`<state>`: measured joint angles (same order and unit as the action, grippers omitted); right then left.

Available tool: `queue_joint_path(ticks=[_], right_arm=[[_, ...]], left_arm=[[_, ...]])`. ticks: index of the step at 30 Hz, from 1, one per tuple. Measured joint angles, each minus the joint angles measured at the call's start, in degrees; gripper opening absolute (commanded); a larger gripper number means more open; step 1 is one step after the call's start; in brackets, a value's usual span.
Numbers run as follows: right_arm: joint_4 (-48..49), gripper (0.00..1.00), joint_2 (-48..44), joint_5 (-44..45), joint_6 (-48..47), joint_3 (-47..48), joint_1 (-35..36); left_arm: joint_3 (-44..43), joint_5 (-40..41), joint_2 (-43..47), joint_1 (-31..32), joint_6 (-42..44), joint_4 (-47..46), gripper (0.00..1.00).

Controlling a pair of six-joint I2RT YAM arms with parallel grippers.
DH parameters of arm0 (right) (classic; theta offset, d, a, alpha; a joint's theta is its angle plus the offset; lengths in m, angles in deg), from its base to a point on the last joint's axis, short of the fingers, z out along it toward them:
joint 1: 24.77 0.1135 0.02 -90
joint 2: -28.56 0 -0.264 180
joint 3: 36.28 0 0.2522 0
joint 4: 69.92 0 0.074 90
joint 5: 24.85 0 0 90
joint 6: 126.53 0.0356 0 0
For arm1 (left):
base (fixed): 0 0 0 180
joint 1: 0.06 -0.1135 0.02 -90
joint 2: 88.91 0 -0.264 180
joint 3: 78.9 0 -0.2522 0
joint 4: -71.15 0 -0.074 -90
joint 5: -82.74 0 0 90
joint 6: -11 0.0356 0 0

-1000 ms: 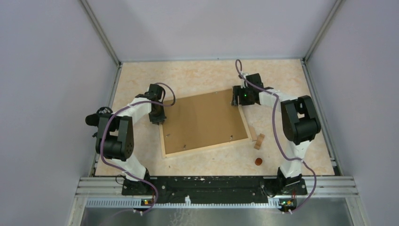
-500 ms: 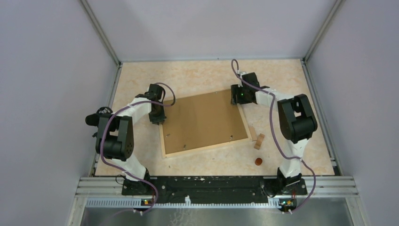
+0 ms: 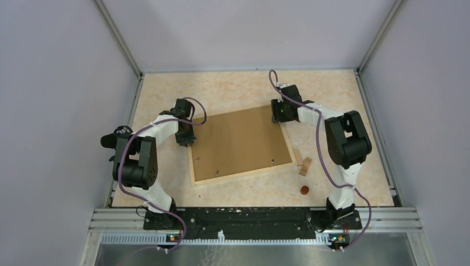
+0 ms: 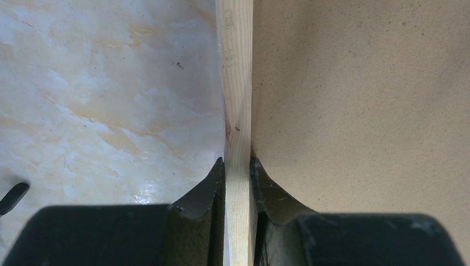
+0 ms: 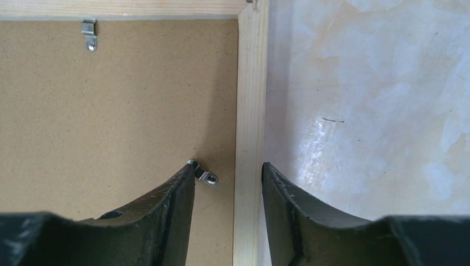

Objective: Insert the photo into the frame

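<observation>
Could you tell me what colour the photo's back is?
The photo is plain brown; right wrist view.

Two white-and-black arms with purple cabling.
Left arm (image 3: 145, 160) and right arm (image 3: 348, 145): white links, bulky black joint housings, black bases at lower edge. One purple cable (image 3: 318, 147) loops along each. Green light (image 3: 286, 112) upper centre-right. Fingers (image 5: 166, 210) matte black, tapered.

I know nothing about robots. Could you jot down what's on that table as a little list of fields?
frame: pale wood, flat on the table
photo: brown back up, lying inside frame
left gripper: shut on frame's left slat
right gripper: open, straddling the right slat
metal clip: beside right gripper's inner finger
loose bits: wooden blocks, brown disc, right of frame
</observation>
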<state>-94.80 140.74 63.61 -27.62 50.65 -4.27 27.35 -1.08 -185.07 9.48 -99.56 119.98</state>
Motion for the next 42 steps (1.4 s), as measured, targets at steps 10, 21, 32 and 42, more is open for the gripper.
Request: queue_joint_path(ticks=[10, 21, 32, 42], right_arm=[[-4.3, 0.26, 2.4, 4.3, 5.0, 4.9, 0.2], [-10.4, 0.04, 4.1, 9.4, 12.6, 9.1, 0.9], [-16.3, 0.51, 4.7, 10.5, 17.2, 11.5, 1.5], [-20.3, 0.17, 5.7, 9.9, 16.7, 13.9, 1.8]], left_arm=[[0.0, -0.1, 0.0, 0.0, 0.0, 0.0, 0.07], [0.0, -0.2, 0.0, 0.0, 0.0, 0.0, 0.07], [0.0, -0.5, 0.1, -0.1, 0.2, 0.0, 0.07], [0.0, -0.6, 0.1, -0.2, 0.2, 0.0, 0.07]])
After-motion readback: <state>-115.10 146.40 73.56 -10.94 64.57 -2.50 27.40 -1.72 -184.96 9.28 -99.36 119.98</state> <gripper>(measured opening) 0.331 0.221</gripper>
